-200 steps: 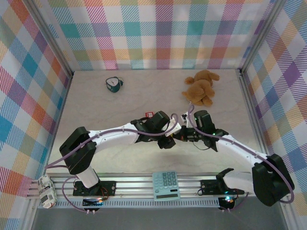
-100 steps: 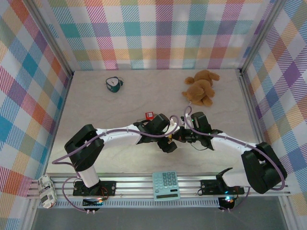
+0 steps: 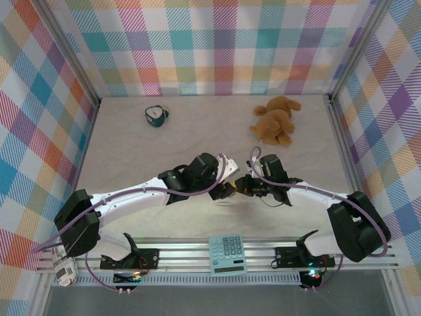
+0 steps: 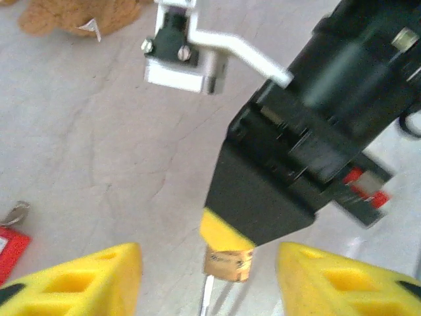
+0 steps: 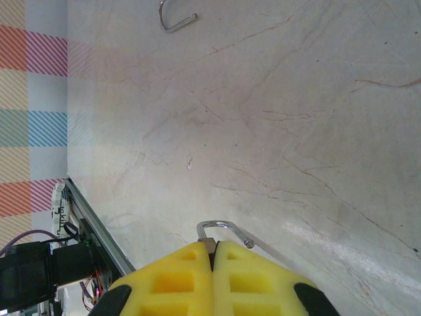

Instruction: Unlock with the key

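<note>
Left wrist view: left gripper (image 4: 208, 273) fingers stand released, flanking the brass padlock (image 4: 228, 263) without touching. Just above the padlock, right gripper (image 4: 225, 232) is clenched, apparently on the key, hidden between its pads (image 5: 256, 276). It seems inserted; turning and freeing the shackle (image 5: 217, 226) look done.

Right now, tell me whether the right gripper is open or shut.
Shut: the right gripper's yellow pads meet in its wrist view, pinching the key in the small brass padlock, whose silver shackle pokes out past them.
</note>
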